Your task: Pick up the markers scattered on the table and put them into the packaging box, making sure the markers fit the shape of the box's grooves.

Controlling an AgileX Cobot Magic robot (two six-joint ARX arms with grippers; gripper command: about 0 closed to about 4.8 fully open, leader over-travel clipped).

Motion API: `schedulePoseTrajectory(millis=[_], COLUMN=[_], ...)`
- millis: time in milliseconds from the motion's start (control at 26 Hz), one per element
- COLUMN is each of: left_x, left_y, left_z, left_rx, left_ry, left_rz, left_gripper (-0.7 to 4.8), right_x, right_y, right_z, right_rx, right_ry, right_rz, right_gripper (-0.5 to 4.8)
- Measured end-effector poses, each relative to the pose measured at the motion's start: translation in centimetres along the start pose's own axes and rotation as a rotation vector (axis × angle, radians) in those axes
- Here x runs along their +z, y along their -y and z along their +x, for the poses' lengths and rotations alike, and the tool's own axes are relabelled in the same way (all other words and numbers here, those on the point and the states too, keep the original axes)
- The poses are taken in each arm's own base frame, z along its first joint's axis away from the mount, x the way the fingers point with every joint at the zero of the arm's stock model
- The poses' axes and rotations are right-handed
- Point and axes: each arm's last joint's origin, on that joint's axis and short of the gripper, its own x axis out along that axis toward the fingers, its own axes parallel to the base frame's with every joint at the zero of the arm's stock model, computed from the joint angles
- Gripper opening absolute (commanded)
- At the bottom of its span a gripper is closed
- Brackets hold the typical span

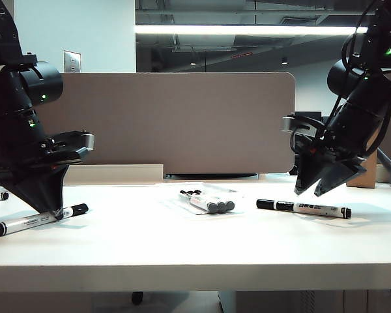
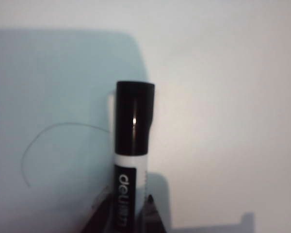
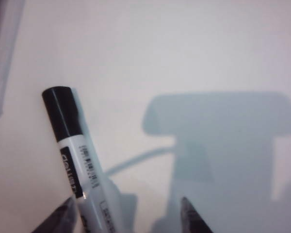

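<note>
- Over on the left of the desk [image 1: 182, 241], the left gripper [image 1: 42, 207] is down on a marker [image 1: 39, 220] that lies slanted on the white top. In the left wrist view its fingers [image 2: 153, 213] sit tight against both sides of the barrel, just below the black cap, so I read them as clamped on that marker [image 2: 131, 160]. It has not left the surface as far as I can tell.
- At the middle, the packaging box [image 1: 205, 195] rests flat with three markers [image 1: 212, 203] lying side by side in its grooves.
- To the right of the box, another marker [image 1: 304, 208] lies on the desk, cap toward the box.
- Above the middle of its barrel hangs the right gripper [image 1: 318, 190], tilted down, fingers [image 3: 63, 216] spread wide apart and holding nothing. In the right wrist view this marker [image 3: 77, 165] lies by one fingertip, not centred between the two.
- My reading: both arms are at the pick-up step, the left one a beat ahead.
- Next, the left arm needs a clean lift, then a carry to the box, with the pen turned parallel to the grooves before lowering.
- For the right arm, the call is to centre over the barrel, drop, then close.
</note>
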Motion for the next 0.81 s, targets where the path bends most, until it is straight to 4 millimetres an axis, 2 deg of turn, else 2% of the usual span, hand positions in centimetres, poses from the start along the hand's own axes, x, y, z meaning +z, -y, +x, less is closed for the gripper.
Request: schedulePoseTrajectory(millis=[116, 347, 462, 809], left_x=[0.2, 0.5, 1.8, 4.7], left_y=[0.2, 0.7, 0.9, 1.2], left_z=[0.3, 1.1, 0.7, -0.6], left_rx=[-0.089, -0.326, -0.442, -0.614], left_ry=[0.035, 0.078, 0.185, 0.368], left_rz=[-0.024, -0.183, -0.253, -0.387], left_gripper=[-0.05, -0.05, -0.05, -0.05], right_x=[0.1, 0.2, 0.3, 0.3], right_y=[0.0, -0.1, -0.2, -0.1], right_z=[-0.1, -0.4, -0.7, -0.7], right_rx=[0.002, 0.001, 0.0, 0.001], right_ry=[0.005, 0.015, 0.021, 0.021], right_rz=[0.006, 0.048, 0.046, 0.049], right_gripper=[2.75, 2.75, 2.75, 2.75])
